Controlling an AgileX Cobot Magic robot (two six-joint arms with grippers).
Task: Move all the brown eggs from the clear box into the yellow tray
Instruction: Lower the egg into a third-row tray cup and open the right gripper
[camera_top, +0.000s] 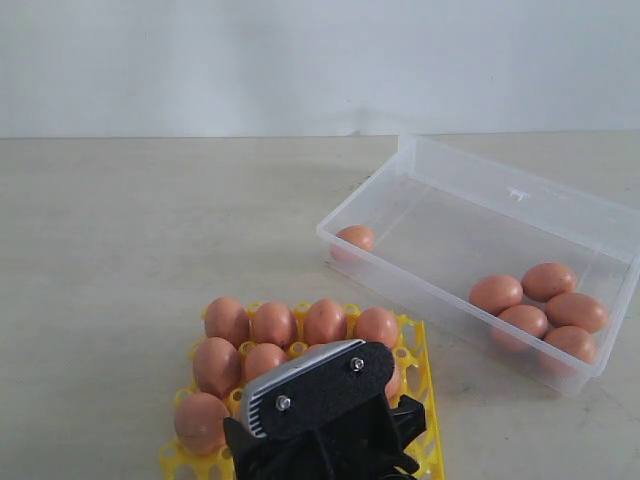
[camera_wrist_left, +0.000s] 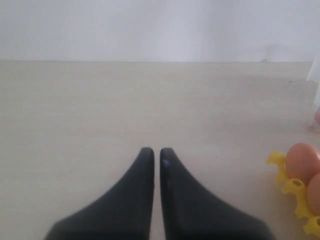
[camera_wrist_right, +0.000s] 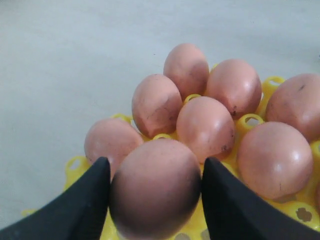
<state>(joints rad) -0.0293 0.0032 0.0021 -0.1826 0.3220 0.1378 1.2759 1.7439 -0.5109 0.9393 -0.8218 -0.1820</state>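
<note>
Right tool: clamped on one brown egg | egg just above yellow tray, close beside seated eggs | left tool: closed, empty, apart from tray

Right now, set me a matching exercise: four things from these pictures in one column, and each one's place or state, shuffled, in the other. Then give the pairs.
Things
1. left pincer
2. right pincer
3. lone egg
4. five eggs

Places or states
A. clustered at the right end of the clear box
B. shut, with nothing between its fingers, over bare table
C. gripping a brown egg over the yellow tray
D. alone at the clear box's left end

Pairs: 1-B, 2-C, 3-D, 4-A
</note>
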